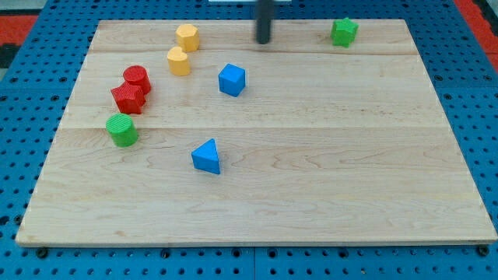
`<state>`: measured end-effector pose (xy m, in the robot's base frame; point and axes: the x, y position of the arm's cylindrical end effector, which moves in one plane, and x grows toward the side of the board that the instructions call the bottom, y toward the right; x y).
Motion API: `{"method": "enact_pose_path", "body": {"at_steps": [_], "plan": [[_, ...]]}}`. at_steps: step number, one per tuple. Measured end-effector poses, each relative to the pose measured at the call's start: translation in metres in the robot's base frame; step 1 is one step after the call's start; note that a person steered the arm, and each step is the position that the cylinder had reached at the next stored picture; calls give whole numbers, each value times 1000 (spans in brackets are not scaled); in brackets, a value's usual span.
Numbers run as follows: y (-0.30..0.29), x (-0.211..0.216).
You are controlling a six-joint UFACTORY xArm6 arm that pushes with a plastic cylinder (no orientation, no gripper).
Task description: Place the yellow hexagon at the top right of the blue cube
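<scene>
Camera view: pale wooden board [311,155] with visible grain.
My tip [264,41]: dark rod end, touching nothing, up-right of the blue cube [232,80].
Yellow hexagon [187,36]: up-left of cube; below it another yellow block [179,61], perhaps heart-shaped.

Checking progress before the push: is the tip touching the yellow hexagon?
Apart. The camera view shows bare wood between my tip and the yellow hexagon; the tip stands to its right.
</scene>
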<state>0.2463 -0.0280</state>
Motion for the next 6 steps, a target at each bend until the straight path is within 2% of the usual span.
{"method": "enact_pose_path", "body": {"at_steps": [1,2,3,4,5,6], "plan": [[-34,-38],[-54,-55],[-147,-45],[-130,-27],[-8,-2],[-31,1]]}}
